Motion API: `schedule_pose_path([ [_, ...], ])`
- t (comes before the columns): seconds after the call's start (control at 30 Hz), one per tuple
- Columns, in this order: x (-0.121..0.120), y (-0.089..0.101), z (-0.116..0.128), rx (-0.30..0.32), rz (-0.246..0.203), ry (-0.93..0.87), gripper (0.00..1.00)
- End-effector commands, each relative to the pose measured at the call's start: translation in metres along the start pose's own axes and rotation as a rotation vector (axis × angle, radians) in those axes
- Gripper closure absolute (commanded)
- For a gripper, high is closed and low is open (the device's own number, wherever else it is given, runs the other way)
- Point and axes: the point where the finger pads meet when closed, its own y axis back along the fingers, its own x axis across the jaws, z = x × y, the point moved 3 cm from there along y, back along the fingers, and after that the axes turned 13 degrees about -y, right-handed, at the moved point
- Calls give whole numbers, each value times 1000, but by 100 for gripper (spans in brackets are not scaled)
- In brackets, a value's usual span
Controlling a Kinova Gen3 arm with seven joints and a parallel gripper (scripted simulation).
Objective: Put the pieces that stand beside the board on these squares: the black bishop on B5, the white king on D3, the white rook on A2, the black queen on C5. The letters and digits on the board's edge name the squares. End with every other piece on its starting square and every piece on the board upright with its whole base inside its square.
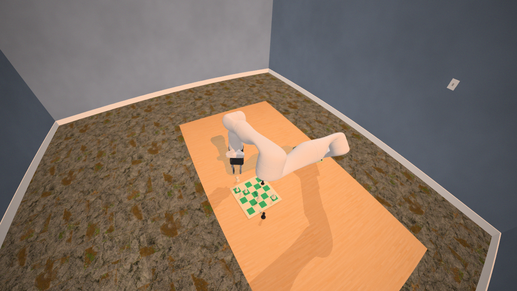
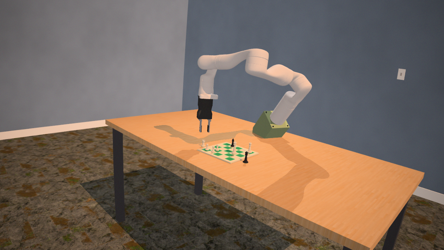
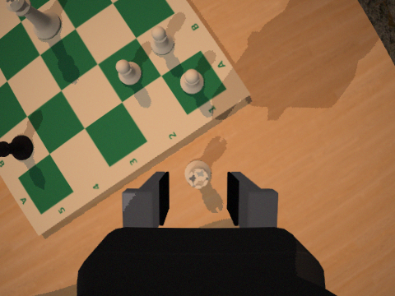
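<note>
The white rook (image 3: 197, 174) stands upright on the table just off the green and cream board (image 3: 104, 77), beside its A edge near the digit 2. It also shows in the top view (image 1: 237, 178) and the exterior view (image 2: 203, 142). My gripper (image 3: 197, 190) is open and empty. It points straight down above the rook, and the exterior view shows its fingertips (image 2: 204, 128) clearly higher than the rook's top. A black piece (image 3: 16, 147) stands on the board near the A5 corner. Another black piece (image 2: 245, 157) stands beside the board's opposite edge.
Three white pawns (image 3: 191, 81) (image 3: 127, 71) (image 3: 161, 39) stand on the board close to the rook. A tall white piece (image 3: 39, 19) stands farther in. The arm's green base (image 2: 270, 125) sits behind the board. The board's edge runs past the rook's side.
</note>
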Motion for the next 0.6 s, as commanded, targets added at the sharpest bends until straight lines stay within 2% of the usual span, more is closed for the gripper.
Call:
schedule_pose_path([
  [0.0, 0, -4, 0, -1, -2, 0, 27],
  [0.57, 0, -27, 0, -1, -2, 0, 27],
])
